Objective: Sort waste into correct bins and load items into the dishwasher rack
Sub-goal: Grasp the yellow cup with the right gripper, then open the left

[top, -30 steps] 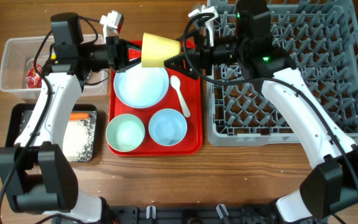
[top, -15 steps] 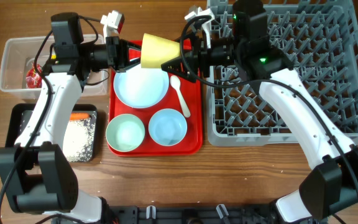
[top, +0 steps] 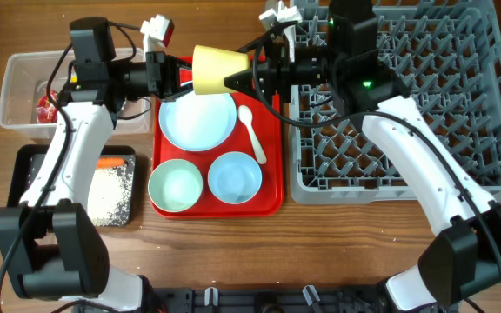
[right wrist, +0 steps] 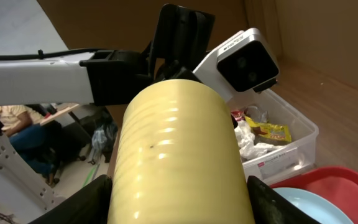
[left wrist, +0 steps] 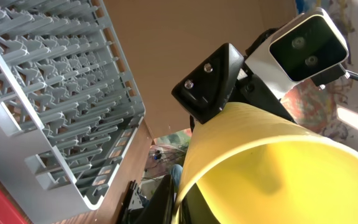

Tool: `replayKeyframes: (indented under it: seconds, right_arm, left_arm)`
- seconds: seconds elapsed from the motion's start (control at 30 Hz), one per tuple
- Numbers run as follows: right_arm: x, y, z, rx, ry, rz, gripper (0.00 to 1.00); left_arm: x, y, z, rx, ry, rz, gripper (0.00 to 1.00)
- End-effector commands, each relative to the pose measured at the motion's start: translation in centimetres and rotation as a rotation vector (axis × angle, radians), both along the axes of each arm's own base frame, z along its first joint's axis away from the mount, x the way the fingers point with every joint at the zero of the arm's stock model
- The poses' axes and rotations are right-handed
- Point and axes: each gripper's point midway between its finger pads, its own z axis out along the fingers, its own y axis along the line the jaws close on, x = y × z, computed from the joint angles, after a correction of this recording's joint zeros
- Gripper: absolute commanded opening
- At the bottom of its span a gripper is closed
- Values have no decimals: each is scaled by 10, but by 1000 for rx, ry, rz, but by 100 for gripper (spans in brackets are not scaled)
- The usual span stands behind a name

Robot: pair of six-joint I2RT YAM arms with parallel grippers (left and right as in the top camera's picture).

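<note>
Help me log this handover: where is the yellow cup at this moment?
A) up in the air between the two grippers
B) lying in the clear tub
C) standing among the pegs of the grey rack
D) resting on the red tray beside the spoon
A: the yellow cup hangs above the red tray, with the left gripper at one end and the right gripper at the other.

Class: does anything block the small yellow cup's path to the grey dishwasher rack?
Nothing visible does. Only the right gripper, around the small yellow plastic cup, lies between it and the grey lattice dishwasher rack.
</note>
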Motion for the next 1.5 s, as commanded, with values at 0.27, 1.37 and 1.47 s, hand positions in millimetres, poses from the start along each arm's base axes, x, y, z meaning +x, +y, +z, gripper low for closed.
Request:
replayKeyframes:
  seconds: [0.27, 1.37, 1.47]
  right_arm:
    - [-18, 6, 4, 28, 20, 103, 71]
    - [-21, 19, -17, -30, 76, 82, 68]
    - [-20, 19, -15, -25, 63, 83, 67]
  left_arm:
    - [7, 0, 1, 34, -18, 46, 4]
    - [12, 1, -2, 53, -18, 74, 4]
    - [12, 1, -3, 53, -18, 74, 4]
